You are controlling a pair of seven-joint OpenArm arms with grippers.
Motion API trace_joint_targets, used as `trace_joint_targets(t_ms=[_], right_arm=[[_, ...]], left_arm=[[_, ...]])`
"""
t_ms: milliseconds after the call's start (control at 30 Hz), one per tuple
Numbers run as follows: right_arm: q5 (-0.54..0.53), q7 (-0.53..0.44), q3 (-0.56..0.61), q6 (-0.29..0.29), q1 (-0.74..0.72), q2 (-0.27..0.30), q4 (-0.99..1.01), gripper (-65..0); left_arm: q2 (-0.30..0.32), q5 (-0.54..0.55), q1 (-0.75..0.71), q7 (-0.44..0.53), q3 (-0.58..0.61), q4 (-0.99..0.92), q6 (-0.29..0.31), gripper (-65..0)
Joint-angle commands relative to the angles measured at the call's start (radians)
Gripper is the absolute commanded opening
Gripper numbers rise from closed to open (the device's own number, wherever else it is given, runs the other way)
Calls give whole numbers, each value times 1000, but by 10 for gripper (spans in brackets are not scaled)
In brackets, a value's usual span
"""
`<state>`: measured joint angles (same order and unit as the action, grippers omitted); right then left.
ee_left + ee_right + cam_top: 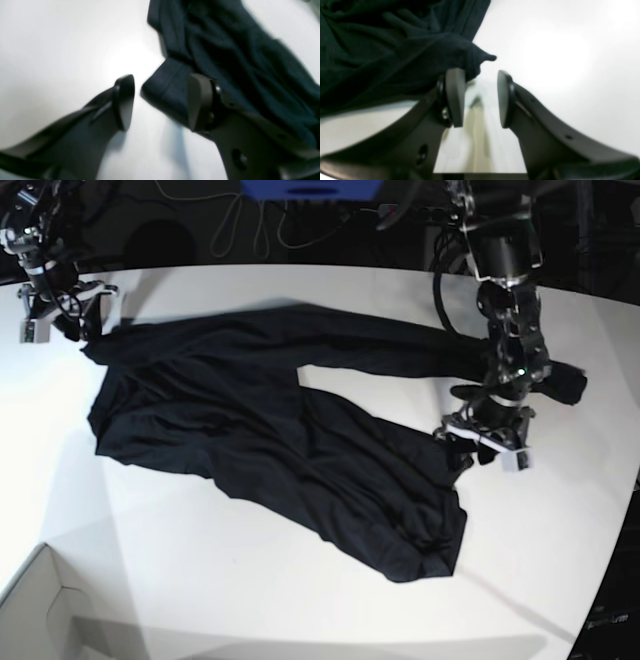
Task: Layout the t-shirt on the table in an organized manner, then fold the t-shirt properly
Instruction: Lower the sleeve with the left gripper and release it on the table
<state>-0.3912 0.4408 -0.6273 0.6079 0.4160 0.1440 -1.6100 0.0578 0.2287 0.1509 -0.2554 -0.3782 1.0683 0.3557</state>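
The table (250, 580) is seen to curve along its far edge, with dark clutter and cables beyond it. A box corner (40, 610) sits at the near left. Bare white surface is left along the near side and at the right end; little room is left between the shirt (270, 430) and the far edge at the left.

The shirt is spread across the middle of the table, running from the far left corner toward the right side. It is not flat: folds and wrinkles are seen throughout, one part is stretched along the far side toward the right, and a lower lobe is bunched toward the near right.

The left gripper (160, 100) is seen with jaws apart; a folded hem lies between them against one pad, unpinched. The right gripper (481, 97) is likewise spread, with cloth lying beyond and below one finger (455, 95) and nothing between the pads.
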Motion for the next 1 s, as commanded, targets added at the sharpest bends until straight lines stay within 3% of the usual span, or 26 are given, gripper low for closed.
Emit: trace_joint_targets(t_ms=[0, 200, 267, 333, 367, 433, 667, 967], right_arm=[[-15, -27, -6, 7, 2, 12, -17, -424], [-15, -27, -6, 7, 2, 12, -17, -425], [-15, -29, -6, 7, -4, 13, -17, -426], [-15, -27, -6, 7, -6, 27, -17, -427], [-15, -27, -6, 7, -7, 30, -16, -427], [-15, -30, -6, 7, -9, 33, -13, -427], [-15, -27, 2, 7, -42, 35, -11, -429], [-13, -27, 70, 7, -93, 47, 52, -429]], left_arm=[[4, 7, 37, 24, 5, -3, 9, -323], [12, 10, 89, 26, 11, -138, 9, -337], [15, 10, 95, 26, 5, -168, 9, -439], [37, 16, 92, 26, -14, -170, 9, -620], [49, 19, 88, 26, -35, -170, 9, -650], [60, 21, 68, 26, -95, -168, 15, -626], [84, 22, -46, 18, -368, 17, 21, -650], [146, 22, -118, 18, -480, 109, 21, -650]])
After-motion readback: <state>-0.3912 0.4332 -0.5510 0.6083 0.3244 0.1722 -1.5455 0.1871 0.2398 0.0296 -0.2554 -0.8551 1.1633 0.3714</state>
